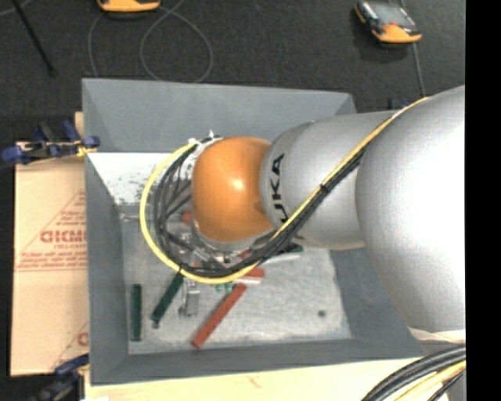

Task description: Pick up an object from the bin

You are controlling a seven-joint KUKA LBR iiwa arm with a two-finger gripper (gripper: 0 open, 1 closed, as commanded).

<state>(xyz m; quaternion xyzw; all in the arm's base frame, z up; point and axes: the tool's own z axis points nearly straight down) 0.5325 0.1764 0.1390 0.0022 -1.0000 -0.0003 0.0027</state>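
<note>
**Inspector:** Report, largest item first.

**Operator:** My arm comes in from the view's right and covers much of the grey bin. Its upper part is cut off at the edge. The orange cover on my wrist and the loop of cables hide the middle of the bin's floor.

**Inspector:** Your gripper?

**Operator:** A small metal part of my gripper pokes out below the cables, low over the floor and toward the near wall. I cannot tell whether it is wide or narrow, or whether it holds anything, because the cover hides that.

**Inspector:** What lies nearest it?

**Operator:** A red-brown stick lies slanted just to its right in the view. A dark green pen lies slanted just to its left, with its top end running under the cables. I cannot tell which of the two I am over. A dark green stick lies apart, near the left wall. A green scrap and a red scrap peep out beneath the cables, too covered to name.

**Inspector:** Surface and surroundings?

**Operator:** The bin floor is pale grey, with dark flecks at the far left and one dark speck at the right. Around the bin is a dark floor. Two orange-and-black devices lie at the top edge, and the left one is cut off.
</note>
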